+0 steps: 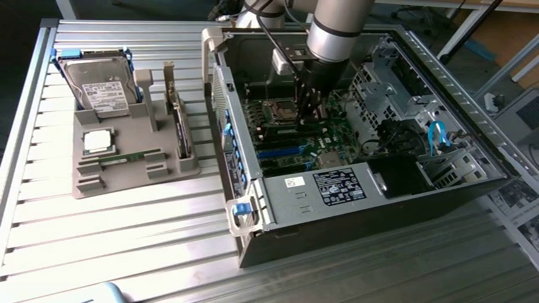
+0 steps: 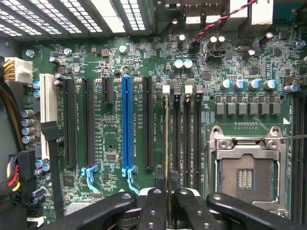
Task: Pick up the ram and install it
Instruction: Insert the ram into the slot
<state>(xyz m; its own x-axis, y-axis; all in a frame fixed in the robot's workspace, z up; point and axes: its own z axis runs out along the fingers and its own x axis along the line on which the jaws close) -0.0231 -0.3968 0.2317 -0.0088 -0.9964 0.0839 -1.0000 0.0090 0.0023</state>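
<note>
On the exterior view's left, a grey holder tray (image 1: 126, 165) sits on the ribbed metal desk (image 1: 110, 240). At the tray's 11 o'clock stands a silver hard drive (image 1: 100, 91) with a white label whose print is too small to read. At its left side lies a square silver processor chip (image 1: 98, 141), and at about 5 o'clock from that chip a spare ram stick (image 1: 128, 157) lies flat: thin, narrow, green, with a row of small dark chips.

Toward the exterior view's right, the open computer case (image 1: 354, 208) lies on its side, with a black label (image 1: 339, 187) of white print, unreadable here, near its front wall. The arm reaches down into the case, the gripper (image 1: 308, 113) over the green motherboard (image 2: 115, 62).

In the wrist view a blue expansion slot (image 2: 126, 125) stands among black ones, with the empty processor socket (image 2: 245, 175) at 3 o'clock from them. The ram (image 2: 167, 139), seen edge-on as a thin gold-green strip, stands in the first memory slot, apparently not yet fully seated. The jaws are closed on its near end.
</note>
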